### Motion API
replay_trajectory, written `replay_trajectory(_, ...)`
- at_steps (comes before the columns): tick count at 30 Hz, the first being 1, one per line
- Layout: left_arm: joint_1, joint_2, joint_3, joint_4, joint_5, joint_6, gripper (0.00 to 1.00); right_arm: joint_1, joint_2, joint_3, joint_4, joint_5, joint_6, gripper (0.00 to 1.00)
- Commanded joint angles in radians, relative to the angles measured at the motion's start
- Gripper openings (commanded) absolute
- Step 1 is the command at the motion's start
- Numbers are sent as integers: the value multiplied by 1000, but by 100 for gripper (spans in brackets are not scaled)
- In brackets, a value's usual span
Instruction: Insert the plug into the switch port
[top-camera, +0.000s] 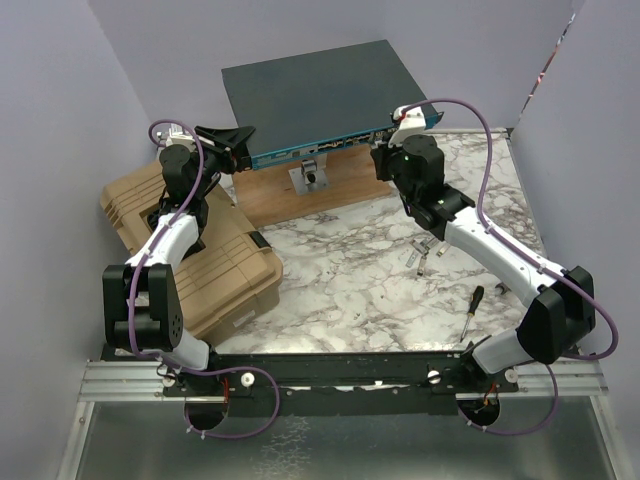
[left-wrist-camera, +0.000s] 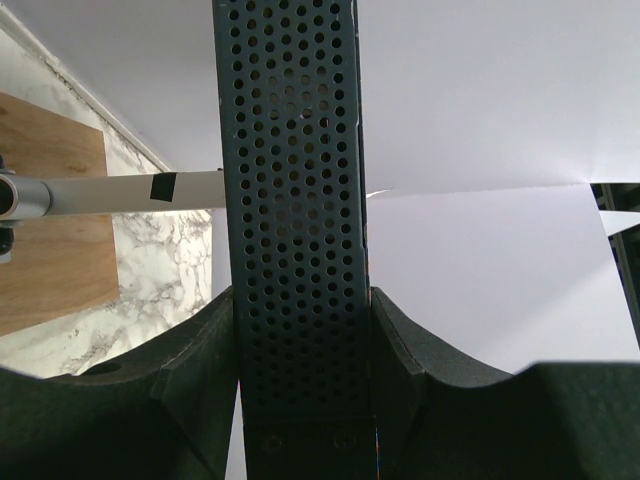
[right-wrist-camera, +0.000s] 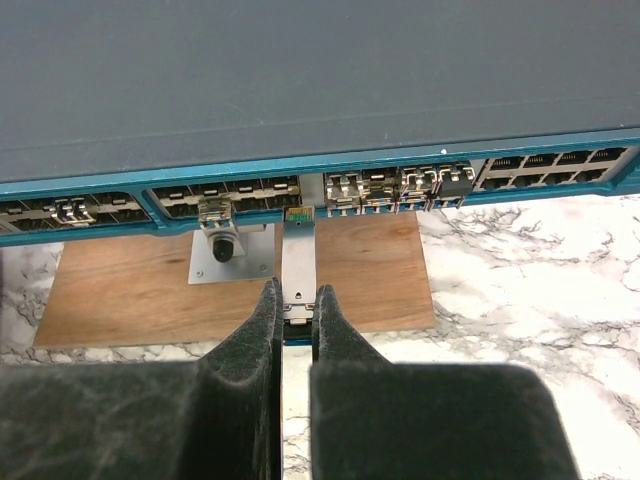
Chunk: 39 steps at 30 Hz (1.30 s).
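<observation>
The switch (top-camera: 315, 95), a flat dark grey box with a teal front face, is held up at the back, well above a wooden board. My left gripper (top-camera: 238, 143) is shut on the switch's left end. In the left wrist view its perforated side wall (left-wrist-camera: 295, 200) is clamped between the jaws of my left gripper (left-wrist-camera: 302, 305). My right gripper (right-wrist-camera: 297, 295) is shut on the rear of a slim silver plug (right-wrist-camera: 298, 260). The plug points at the row of ports (right-wrist-camera: 225, 198). Its tip is at the lower edge of the teal face. I cannot tell whether it has entered a port.
A tan ribbed case (top-camera: 200, 255) lies at the left under my left arm. The wooden board (top-camera: 300, 200) carries a metal bracket with a black knob (right-wrist-camera: 221, 250). A screwdriver (top-camera: 472, 306) and small metal parts (top-camera: 424, 252) lie on the marble top near my right arm. Walls enclose the back and sides.
</observation>
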Motion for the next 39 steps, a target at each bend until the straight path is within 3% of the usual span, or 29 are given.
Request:
replay_trajectory(1, -60, 28, 9, -88, 22, 79, 0, 12, 15, 35, 8, 11, 16, 1)
replay_trajectory(26, -60, 23, 4, -89, 20, 81, 0, 34, 54, 71, 9, -14, 71, 1)
replay_trajectory(39, -59, 21, 4, -89, 20, 81, 0, 34, 40, -7, 99, -79, -18, 0)
